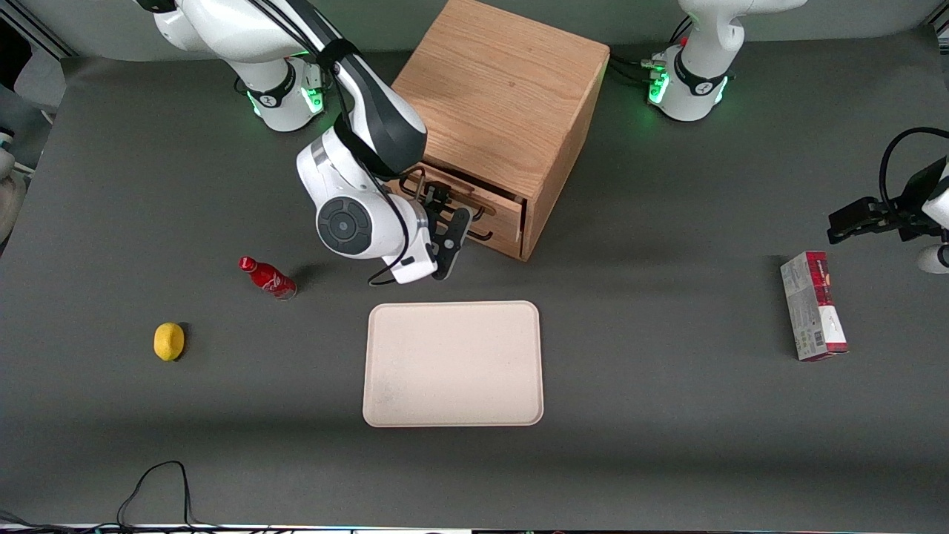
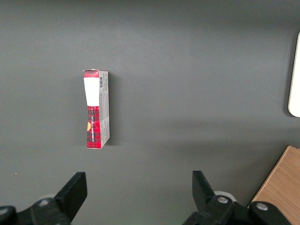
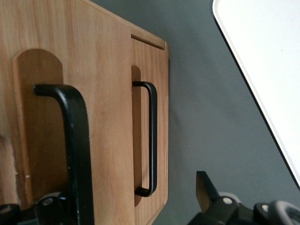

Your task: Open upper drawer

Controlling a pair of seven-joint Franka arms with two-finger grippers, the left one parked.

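Straddling upper drawer [image 3: 101, 93] handle [image 3: 75, 140], hand [image 3: 136, 206] spread

Even overhead light, soft shadows under tray [image 1: 453, 363]; near handle [image 3: 75, 140] perhaps slightly blurred in wrist view.

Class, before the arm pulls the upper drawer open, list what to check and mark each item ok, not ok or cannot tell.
1. Pincer sits in front of the upper drawer, at its handle: ok.
2. Fingers are open and straddle that handle: ok.
3. Fingers are closed on the handle, ready to pull: not ok.
4. Bottom drawer's handle is free of the pincer: ok.
5. Tray leaves enough room for the drawer to slide out: cannot tell.
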